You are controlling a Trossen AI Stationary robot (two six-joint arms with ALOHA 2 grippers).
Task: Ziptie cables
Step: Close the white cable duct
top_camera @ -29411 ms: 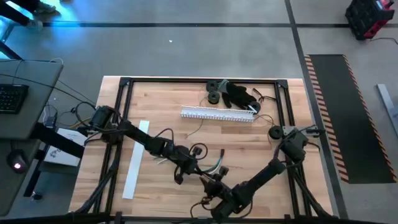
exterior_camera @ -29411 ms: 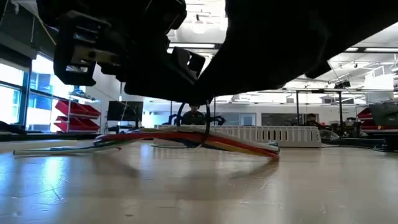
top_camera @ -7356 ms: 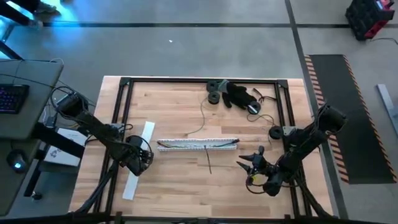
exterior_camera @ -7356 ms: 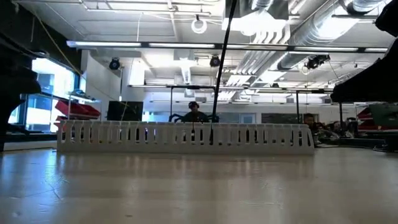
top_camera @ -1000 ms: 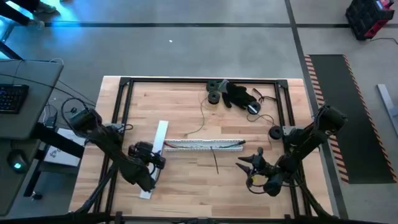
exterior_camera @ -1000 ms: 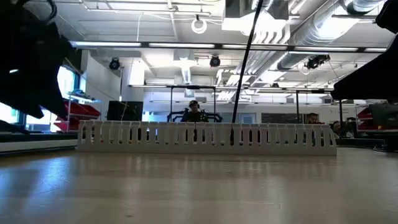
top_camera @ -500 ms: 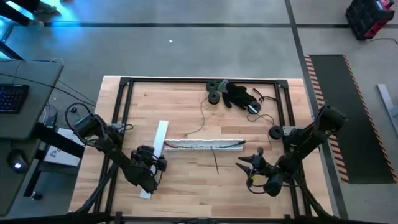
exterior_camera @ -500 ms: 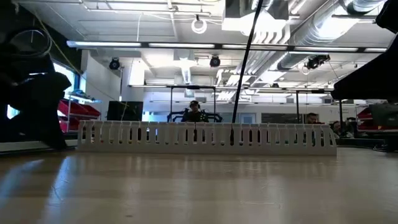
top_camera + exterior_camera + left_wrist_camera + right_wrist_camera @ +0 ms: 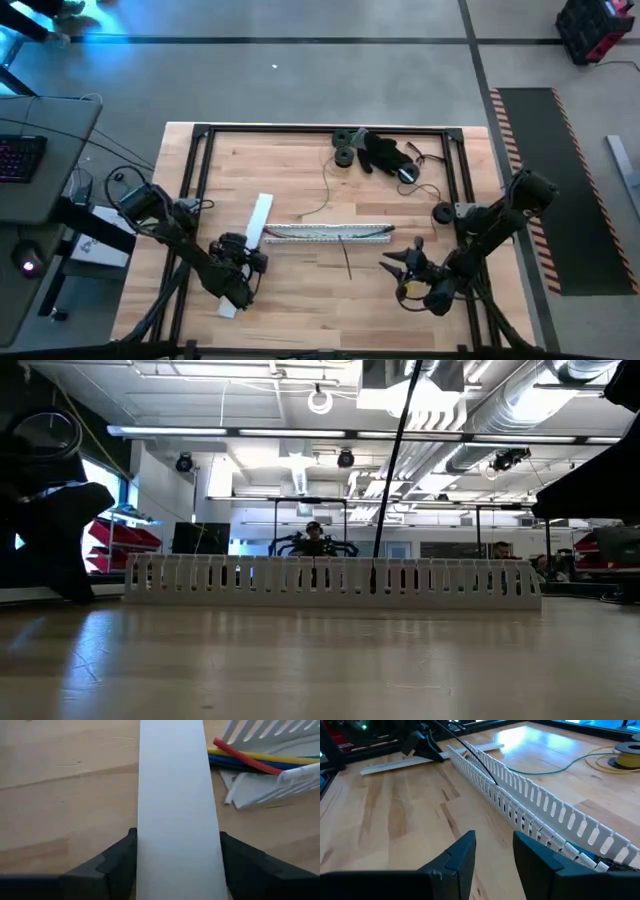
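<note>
Left wrist view: left tool astride white strip, beside cables.

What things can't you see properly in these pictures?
- The cables: left wrist view shows only their ends; the white slotted duct hides the rest.
- Left gripper: astride the flat white strip, whose near end runs off the left wrist view's edge.
- Any ziptie's closure: the thin black strap rises from the duct; too small.

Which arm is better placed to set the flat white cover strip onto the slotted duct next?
Left. The left gripper already straddles the white cover strip beside the duct; the right gripper hangs empty nearby.
</note>
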